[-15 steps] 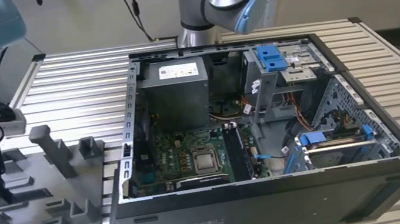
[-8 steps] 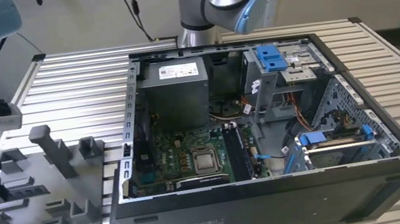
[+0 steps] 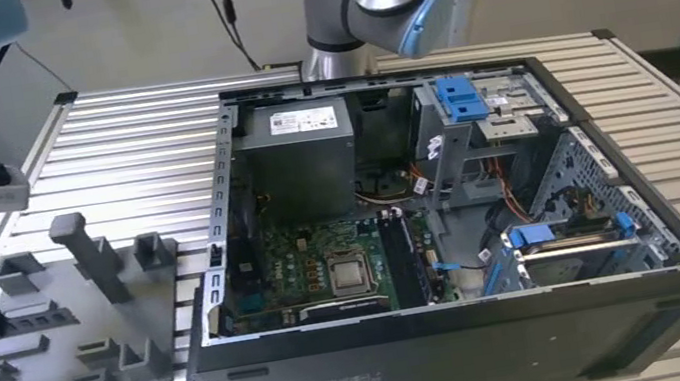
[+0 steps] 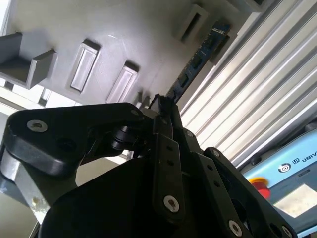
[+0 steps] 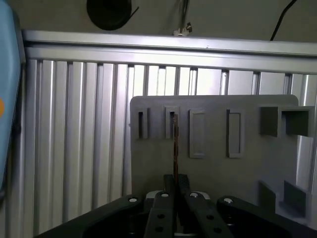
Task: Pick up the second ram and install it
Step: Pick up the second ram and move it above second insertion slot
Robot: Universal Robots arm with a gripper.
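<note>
Within black claw (image 5: pixel 176 182), slim flat ram (image 5: pixel 175 144)

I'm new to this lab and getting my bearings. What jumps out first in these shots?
The large black open computer case dominates the slatted metal table in the exterior view, its green motherboard exposed. In both wrist views, the black gripper is pinched on a thin dark memory stick at a grey slotted plastic tray.

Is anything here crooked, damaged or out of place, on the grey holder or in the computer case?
Nothing stands out. The ram stands straight, in line with its slot in the holder, held by the gripper. In the exterior view the open case lies square on the table.
</note>
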